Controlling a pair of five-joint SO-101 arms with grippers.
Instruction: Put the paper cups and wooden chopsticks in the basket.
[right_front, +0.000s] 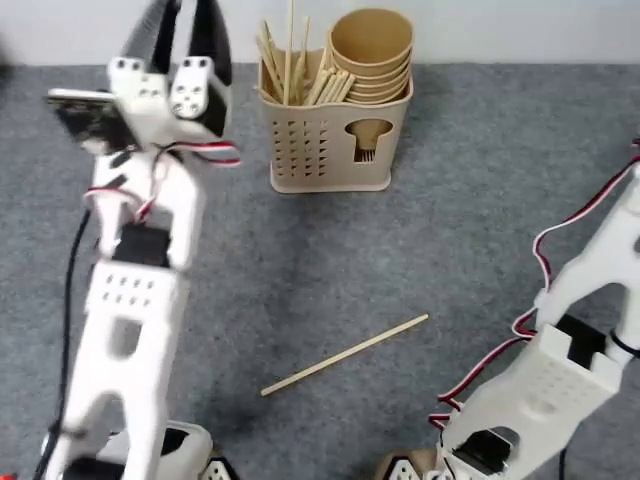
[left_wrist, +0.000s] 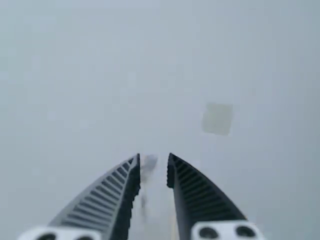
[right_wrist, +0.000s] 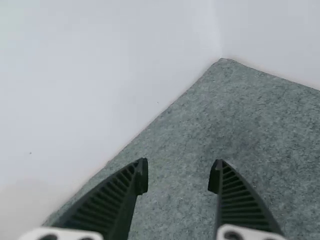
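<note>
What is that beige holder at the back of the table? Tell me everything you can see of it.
The basket is a beige, plastic-looking rectangular tub standing upright on the grey mat near the back wall. Its front has rows of small slots and one bulb-shaped cut-out. Inside, a stack of paper cups fills one side and wooden chopsticks lean in the other. Nothing else touches it.

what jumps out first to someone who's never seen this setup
The beige basket at the back of the grey mat, already holding stacked paper cups and a bundle of chopsticks. Next, one lone chopstick lying slantwise on the mat in front of it. The left hand is nearly shut beside the basket.
</note>
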